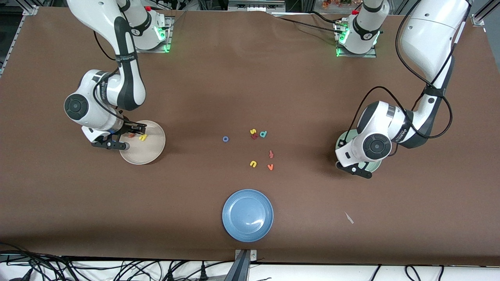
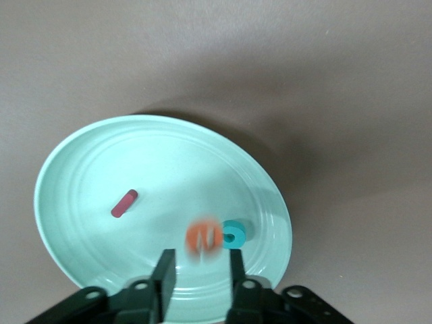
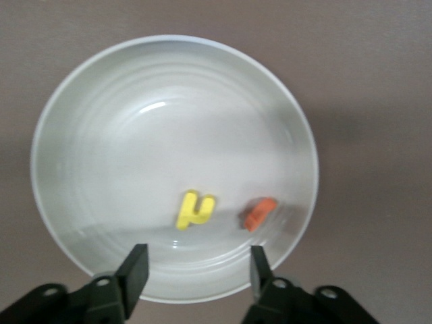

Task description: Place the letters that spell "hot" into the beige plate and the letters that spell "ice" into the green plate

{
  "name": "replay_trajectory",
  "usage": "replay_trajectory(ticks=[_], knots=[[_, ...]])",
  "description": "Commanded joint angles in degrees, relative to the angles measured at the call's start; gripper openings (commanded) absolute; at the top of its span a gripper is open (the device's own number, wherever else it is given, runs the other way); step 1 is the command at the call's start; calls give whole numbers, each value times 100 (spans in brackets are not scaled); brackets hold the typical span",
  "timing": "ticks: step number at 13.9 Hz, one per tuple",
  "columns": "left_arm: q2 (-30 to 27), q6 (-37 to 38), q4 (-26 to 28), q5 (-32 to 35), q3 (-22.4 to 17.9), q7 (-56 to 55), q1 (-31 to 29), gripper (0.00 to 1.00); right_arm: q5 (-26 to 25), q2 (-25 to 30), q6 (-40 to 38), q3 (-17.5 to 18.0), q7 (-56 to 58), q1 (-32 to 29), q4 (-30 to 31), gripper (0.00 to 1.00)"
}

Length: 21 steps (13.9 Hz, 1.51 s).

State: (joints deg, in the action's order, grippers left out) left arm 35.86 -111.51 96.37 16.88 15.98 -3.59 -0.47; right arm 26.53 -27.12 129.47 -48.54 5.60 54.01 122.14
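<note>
Both grippers hang released over their plates: left gripper point(image 2: 200, 270) above green plate point(image 2: 81, 162) holding i, e, c; right gripper point(image 3: 196, 266) above beige plate point(image 3: 81, 101) holding h, t. The o point(image 1: 225, 139) waits on the bench.

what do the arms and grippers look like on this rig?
Both arms have glossy white shells with black joint bands and dark round joint caps; black cables loop loosely alongside each. Their bases glow green, with a red spot on top. The left gripper and right gripper are black, with two flat, straight black fingers on a bar-shaped body with round holes.
</note>
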Motion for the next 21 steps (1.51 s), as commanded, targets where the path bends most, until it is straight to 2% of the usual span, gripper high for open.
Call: replay_trajectory(ticks=[1, 3, 5, 6, 9, 10, 11, 12, 14, 15, 17, 19, 21], knots=[[-61, 33, -21, 184, 81, 147, -49, 100, -25, 128, 52, 291, -1081, 258, -154, 100], [-332, 173, -83, 105, 151, 201, -14, 100, -33, 93, 52, 686, -2102, 373, -418, 100], [-824, 681, -197, 78, 370, 192, 21, 100, -33, 76, 61, 1152, -2789, 391, -647, 100], [-957, 1014, -424, -17, 467, 183, -5, 100, -33, 6, 70, 1363, -3018, 399, -796, 100], [-889, 1895, -1723, -379, 476, 192, 47, 100, 10, -328, 105, 1821, -3354, 400, -1323, 100], [-879, 1897, -1875, -475, 476, 201, 65, 100, 11, -416, 175, 1970, -3442, 400, -1385, 100], [-1001, 1897, -1920, -510, 407, 131, 335, 100, 11, -460, 384, 2137, -3573, 408, -1386, 100], [-1246, 1897, -1912, -572, 180, 78, 511, 100, 11, -574, 673, 2286, -3792, 434, -1377, 100], [-1860, 1897, -1693, -1070, -94, 43, 549, 100, 11, -723, 974, 2340, -4074, 601, -1403, 100], [-2255, 1897, -1361, -1282, -234, 51, 522, 100, 2, -829, 1097, 2340, -4119, 636, -1421, 100], [-2898, 1888, -999, -1354, -577, 43, 540, 100, 2, -970, 1160, 2349, -4040, 637, -1491, 100], [-3364, 1888, -692, -1372, -1042, 95, 496, 100, 10, -1259, 1134, 2349, -4040, 637, -1841, 100], [-3787, 1896, -313, -1381, -1123, 139, 321, 100, 11, -1392, 1107, 2410, -4040, 628, -2045, 100]])
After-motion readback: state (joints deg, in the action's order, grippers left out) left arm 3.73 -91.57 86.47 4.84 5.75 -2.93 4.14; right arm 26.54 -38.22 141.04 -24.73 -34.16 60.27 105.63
